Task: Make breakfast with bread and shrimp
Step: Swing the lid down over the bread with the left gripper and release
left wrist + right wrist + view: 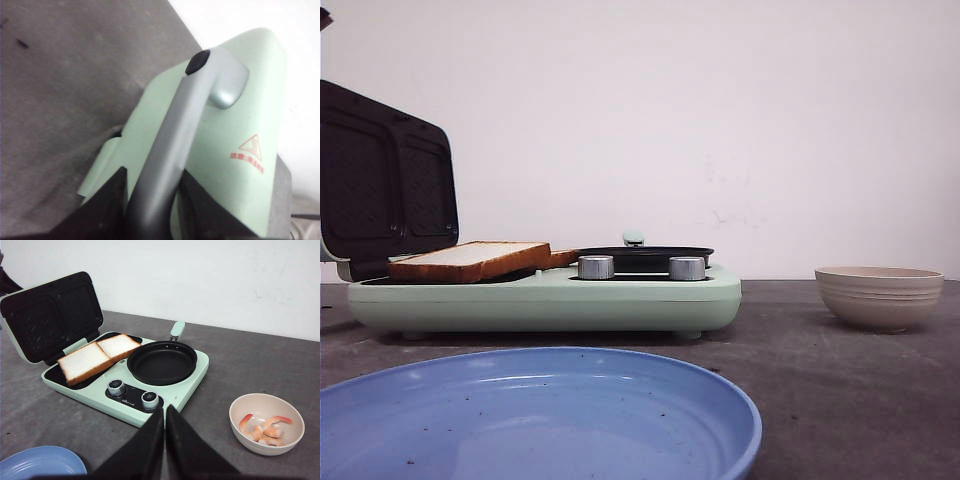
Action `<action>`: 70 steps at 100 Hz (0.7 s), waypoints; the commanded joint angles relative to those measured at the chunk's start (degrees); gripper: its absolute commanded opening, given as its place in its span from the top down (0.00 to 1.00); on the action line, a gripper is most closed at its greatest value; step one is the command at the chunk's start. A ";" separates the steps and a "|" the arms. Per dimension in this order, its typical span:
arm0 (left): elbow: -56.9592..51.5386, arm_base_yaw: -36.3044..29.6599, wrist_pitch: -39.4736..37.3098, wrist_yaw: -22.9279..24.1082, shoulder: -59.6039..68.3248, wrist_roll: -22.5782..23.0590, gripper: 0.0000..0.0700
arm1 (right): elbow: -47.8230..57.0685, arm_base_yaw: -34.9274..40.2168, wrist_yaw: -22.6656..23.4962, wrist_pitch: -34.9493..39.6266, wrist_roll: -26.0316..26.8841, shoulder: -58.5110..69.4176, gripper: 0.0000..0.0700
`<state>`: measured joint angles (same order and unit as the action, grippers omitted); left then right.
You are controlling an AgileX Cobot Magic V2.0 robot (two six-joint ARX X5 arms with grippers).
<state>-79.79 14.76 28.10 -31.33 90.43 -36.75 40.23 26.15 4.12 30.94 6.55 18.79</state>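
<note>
The left pincer (pixel 152 200) shows best in the left wrist view, its 2 dark fingers (pixel 107 210) pinching the grey handle (pixel 170 150) on the mint-green lid (pixel 225 130) of the sandwich maker. The right pincer (pixel 165 440) shows only in the right wrist view, its 2 black fingers (pixel 142 450) pressed together with nothing between them, hanging above the grey counter (pixel 250 360) in front of the appliance.

The front view shows the mint-green sandwich maker (pixel 550 300) from the side, toward the counter's left edge, its dark lid plate raised, with 2 slice edges visible; the bowl's contents are hidden there. The right wrist view looks down and shows more: 2 slices of bread (pixel 97 357) lie side by side, touching, on the dark lower plate under the open lid. They are square, with pale crumb and golden-brown crust. The shrimp (pixel 265 429), several small curled pink-orange pieces, sit in the beige ribbed bowl (pixel 295 440) toward the counter's right edge, well apart from the appliance.

A black frying pan (pixel 161 361) rests on the appliance's right half, behind 2 silver knobs (pixel 116 387). A blue plate (pixel 540 420) sits at the counter's front edge.
</note>
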 commanded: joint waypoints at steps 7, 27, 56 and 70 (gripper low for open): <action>-0.52 -3.06 0.35 -0.35 1.44 2.40 0.98 | 0.22 0.17 -0.09 -0.39 1.20 0.20 1.00; -0.52 -7.37 0.17 1.38 1.44 4.76 0.98 | 0.22 0.17 -0.09 -0.39 1.20 0.20 1.00; -0.52 -15.28 0.15 14.14 1.53 9.03 0.98 | 0.22 0.17 -0.07 -0.11 1.20 0.20 1.00; -0.52 -19.54 -0.13 19.41 2.51 9.29 0.98 | 0.22 0.17 -0.07 0.59 1.18 0.20 1.00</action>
<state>-80.20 -4.34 27.31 -15.64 89.97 -30.61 40.23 26.15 4.12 31.55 7.01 18.79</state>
